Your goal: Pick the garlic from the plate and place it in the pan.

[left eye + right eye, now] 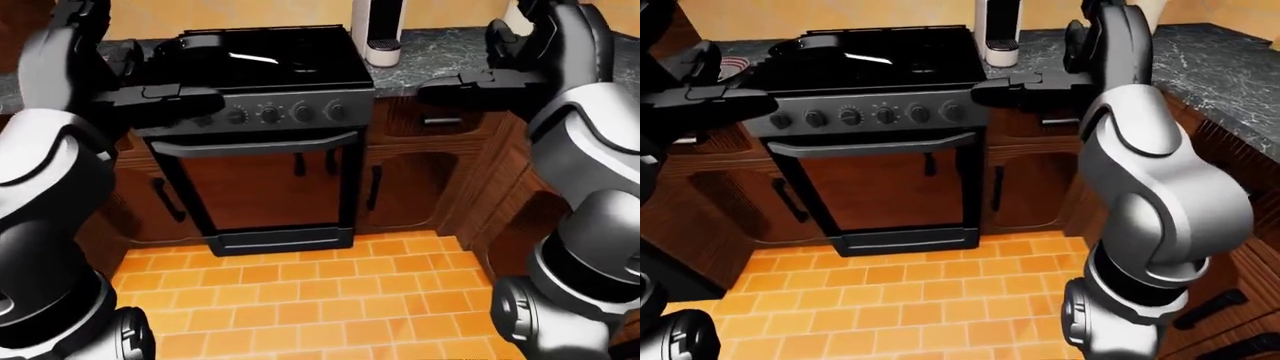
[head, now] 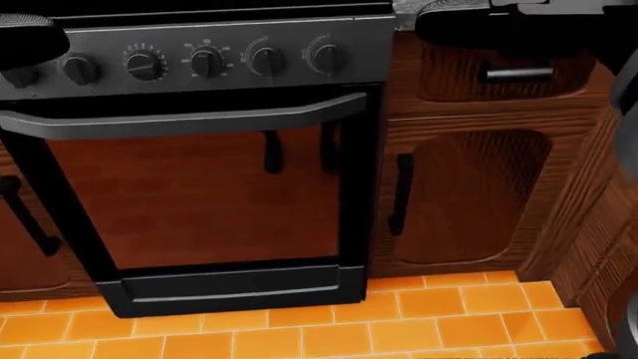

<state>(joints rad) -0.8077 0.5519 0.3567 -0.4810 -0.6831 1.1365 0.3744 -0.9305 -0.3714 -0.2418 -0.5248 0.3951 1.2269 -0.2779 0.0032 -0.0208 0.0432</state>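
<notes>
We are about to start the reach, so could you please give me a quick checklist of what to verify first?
1. Pan located on stove: ok, a dark pan shows at the cooktop's upper left.
2. Plate located: ok, only its edge shows on the counter left of the stove.
3. Garlic visible: cannot tell, not seen in any view.
4. Left hand free: ok, fingers open, holding nothing.
5. Right hand free: ok, open and empty.
6. Close enough to reach: cannot tell; both hands are level with the stove's edge.
</notes>
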